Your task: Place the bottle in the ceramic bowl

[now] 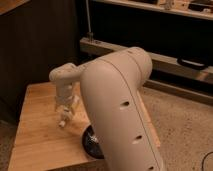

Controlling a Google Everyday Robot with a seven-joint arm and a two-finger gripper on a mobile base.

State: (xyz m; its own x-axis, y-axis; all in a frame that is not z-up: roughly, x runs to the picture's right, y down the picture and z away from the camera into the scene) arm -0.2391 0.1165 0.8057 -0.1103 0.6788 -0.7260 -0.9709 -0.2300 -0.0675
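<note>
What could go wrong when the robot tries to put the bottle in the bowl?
The open, empty gripper is over the small bottle on the table, beside the bowl, not above it. Bumped here, the bottle might roll on the wood. The big arm also hides most of the bowl, so aiming could be off.

The arm (120,110) hides most of the bowl (90,141); only its left part shows. The claw (65,114) hangs over the bench (35,135), left of the bowl. A pale bit (63,122) at its tip is too small to name. The bench's near corner runs off the bottom edge.
</note>
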